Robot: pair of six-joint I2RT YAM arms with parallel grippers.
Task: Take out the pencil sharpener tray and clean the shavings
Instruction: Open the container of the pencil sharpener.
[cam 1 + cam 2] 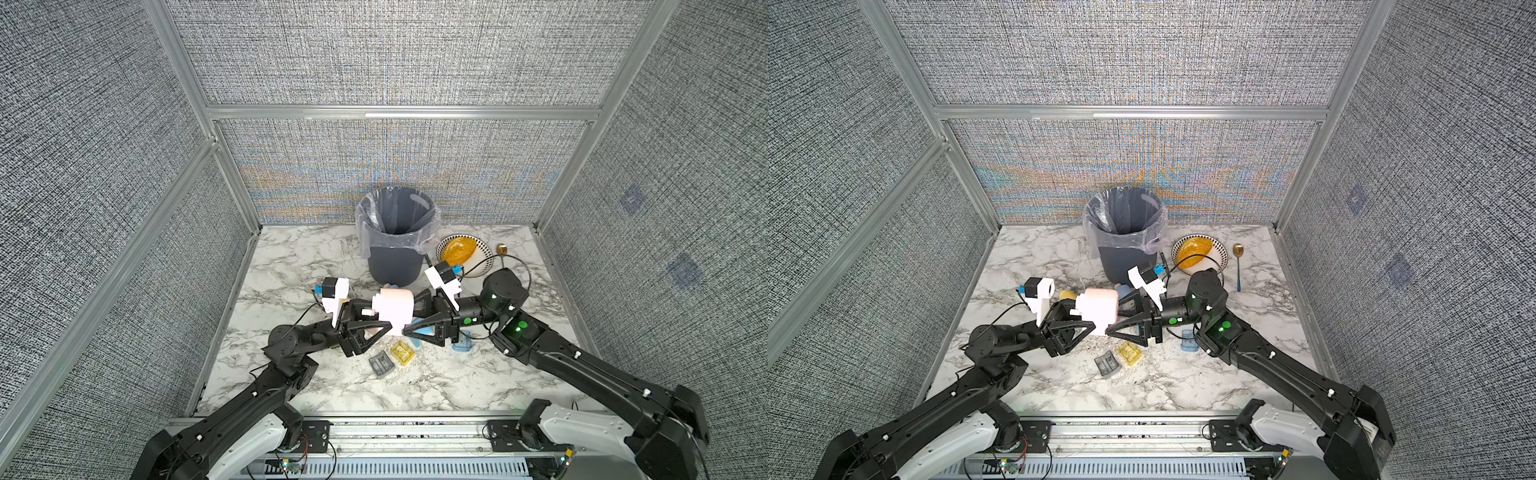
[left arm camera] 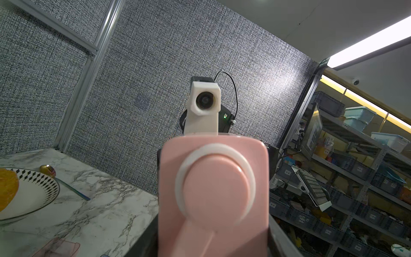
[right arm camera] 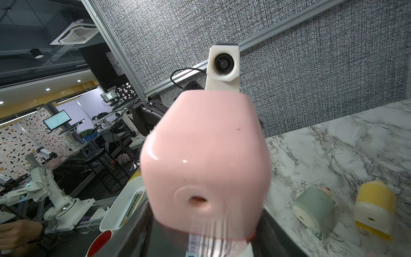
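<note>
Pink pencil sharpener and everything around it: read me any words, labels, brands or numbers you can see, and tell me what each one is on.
No text can be read anywhere in these views.
On the pink pencil sharpener: no print shows.
On the monitors outside the cell: blurred, unreadable.
On the shelf bins: labels too small to read.

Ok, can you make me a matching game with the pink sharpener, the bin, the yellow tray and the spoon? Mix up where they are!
Things:
1. pink sharpener
2. bin
3. yellow tray
4. spoon

Places:
A. right next to the bowl
B. lifted up off the table
C. standing at the very back, with a plastic bag inside
D. lying on the table beside the grey tray

Pairs: 1-B, 2-C, 3-D, 4-A
</note>
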